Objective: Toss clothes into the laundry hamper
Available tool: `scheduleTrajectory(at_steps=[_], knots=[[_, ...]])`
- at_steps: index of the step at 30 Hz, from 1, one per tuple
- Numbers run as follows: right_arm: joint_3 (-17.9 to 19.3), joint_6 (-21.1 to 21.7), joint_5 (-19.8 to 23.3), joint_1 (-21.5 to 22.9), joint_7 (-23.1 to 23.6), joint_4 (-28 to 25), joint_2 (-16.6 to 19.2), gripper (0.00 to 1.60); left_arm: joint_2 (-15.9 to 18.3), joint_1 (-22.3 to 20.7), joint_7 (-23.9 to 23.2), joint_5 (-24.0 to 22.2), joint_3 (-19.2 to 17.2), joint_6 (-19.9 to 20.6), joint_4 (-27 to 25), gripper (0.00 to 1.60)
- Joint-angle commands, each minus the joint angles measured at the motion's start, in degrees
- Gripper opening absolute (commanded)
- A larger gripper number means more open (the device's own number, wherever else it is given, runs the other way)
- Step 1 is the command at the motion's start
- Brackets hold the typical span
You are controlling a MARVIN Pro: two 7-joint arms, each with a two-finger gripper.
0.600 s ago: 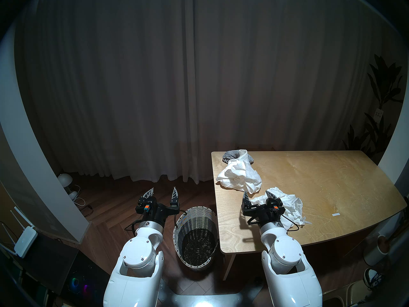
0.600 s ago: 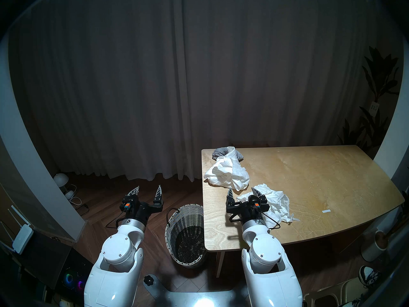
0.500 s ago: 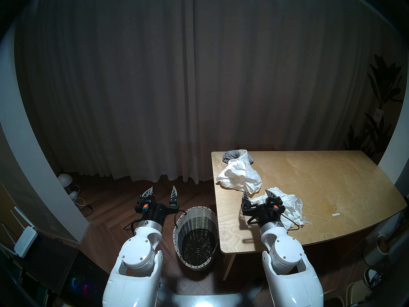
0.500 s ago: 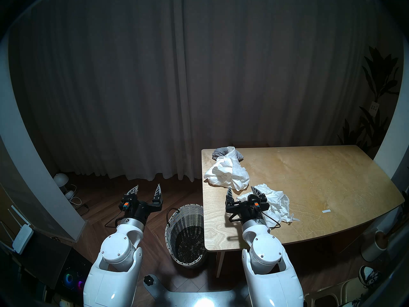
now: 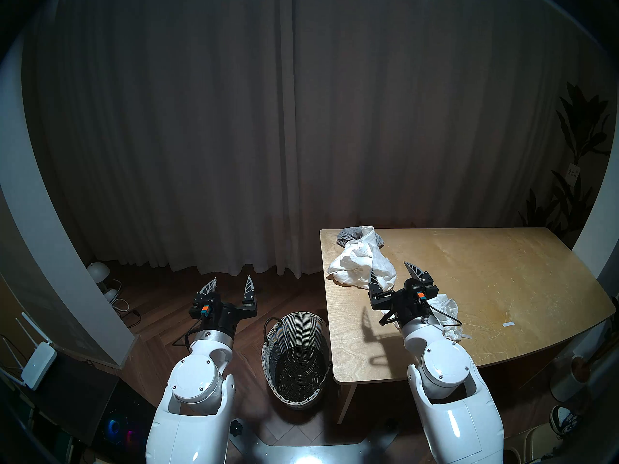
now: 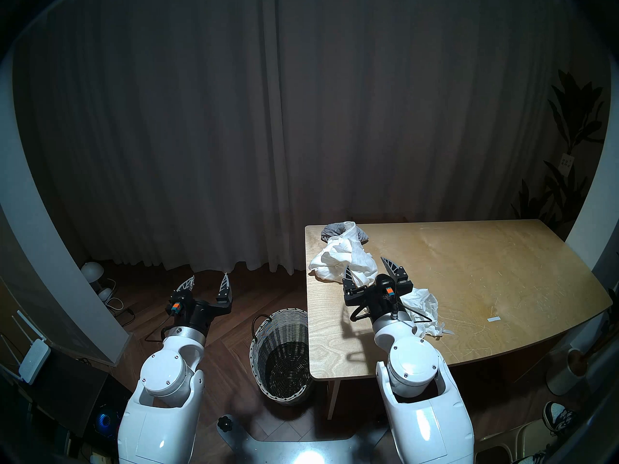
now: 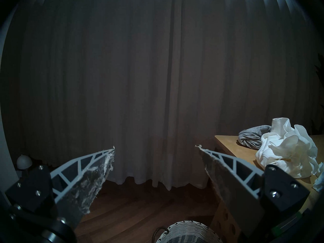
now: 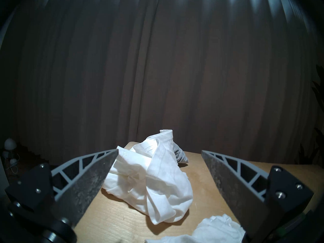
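White cloth is lying crumpled on the desk: a larger white garment partly covering the grey knit, and a smaller white garment nearer. The right gripper is hovering wide open above them, gripping nothing. The left gripper is gaping empty over the floor beside the wicker hamper.

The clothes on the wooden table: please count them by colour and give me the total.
White thin wrinkled cloth garments: 2, the big far one and the small near one.
Grey knit garment: 1, at the far corner, partly under the far white one.
Total: 3, all lying on the wooden table.
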Motion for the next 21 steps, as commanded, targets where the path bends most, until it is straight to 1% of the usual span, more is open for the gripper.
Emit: scheduleTrajectory(at_steps=[1,2,5,11,16,17,20,21], knots=[[-0.6,-0.2,-4.0,6.7,1.9,2.6,3.0,1.6,0.6,0.8,0.1,0.1,-1.2,-1.5,-2.3,1.6],[-0.7,-0.6,-4.5,6.8,2.0,2.7,3.0,1.6,0.6,1.1,0.1,0.0,-1.3,-1.6,-2.3,1.6],[-1.1,-0.6,-5.9,8.9,2.3,4.5,2.8,1.6,0.5,1.7,0.1,-0.2,-1.4,-1.9,-2.3,1.6],[-2.0,-0.3,-8.0,12.2,1.8,8.4,1.2,1.6,0.5,2.7,0.1,-0.6,-1.8,-2.3,-2.6,1.6],[-2.9,-0.2,-10.9,15.6,2.0,13.9,1.1,1.6,0.5,3.4,0.2,-1.2,-2.4,-2.8,-3.2,1.6],[-2.8,-0.4,-11.3,15.4,1.9,14.4,1.1,1.6,0.5,3.5,0.3,-1.3,-2.5,-2.9,-3.3,1.6],[-3.4,0.2,-12.7,18.0,2.0,18.8,0.8,1.6,0.5,3.8,0.2,-1.7,-2.6,-3.0,-3.6,1.6],[-3.3,0.0,-13.2,17.6,1.9,19.0,0.6,1.6,0.5,3.9,0.2,-1.7,-2.6,-3.0,-3.6,1.6]])
